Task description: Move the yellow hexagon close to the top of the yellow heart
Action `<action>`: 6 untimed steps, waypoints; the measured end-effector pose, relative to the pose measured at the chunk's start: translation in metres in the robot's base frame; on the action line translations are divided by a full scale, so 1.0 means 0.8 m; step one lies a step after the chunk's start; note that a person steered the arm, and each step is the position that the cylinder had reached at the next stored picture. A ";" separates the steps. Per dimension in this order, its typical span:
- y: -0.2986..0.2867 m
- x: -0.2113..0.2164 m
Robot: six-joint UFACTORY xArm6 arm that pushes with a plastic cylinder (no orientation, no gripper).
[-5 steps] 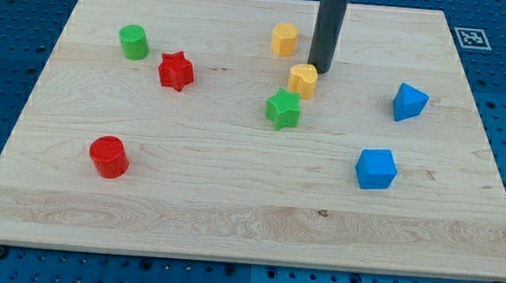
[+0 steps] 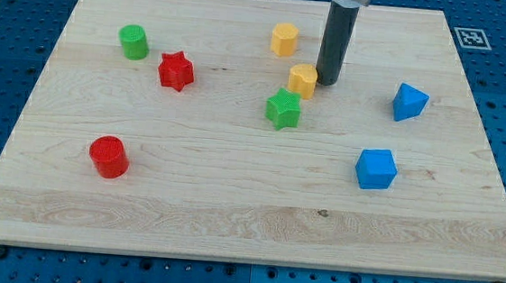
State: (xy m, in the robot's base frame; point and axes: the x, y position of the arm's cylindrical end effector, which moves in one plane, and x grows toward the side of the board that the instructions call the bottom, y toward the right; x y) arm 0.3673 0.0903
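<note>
The yellow hexagon sits near the board's top middle. The yellow heart lies below it and slightly to the right, with a small gap between them. My tip rests on the board just at the heart's right side, touching or almost touching it. The dark rod rises from there to the view's top edge. The hexagon is up and to the left of my tip.
A green star lies just below the heart. A red star and a green cylinder are at upper left, a red cylinder at lower left. Two blue blocks stand on the right.
My tip has slid a little right and down, from the heart's upper right to its right side. The blocks have not visibly moved.
</note>
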 end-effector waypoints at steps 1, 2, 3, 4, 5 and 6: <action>-0.034 0.000; -0.052 0.000; -0.049 0.000; -0.030 0.000; -0.028 -0.002; -0.028 -0.003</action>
State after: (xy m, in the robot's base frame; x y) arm 0.3648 0.0677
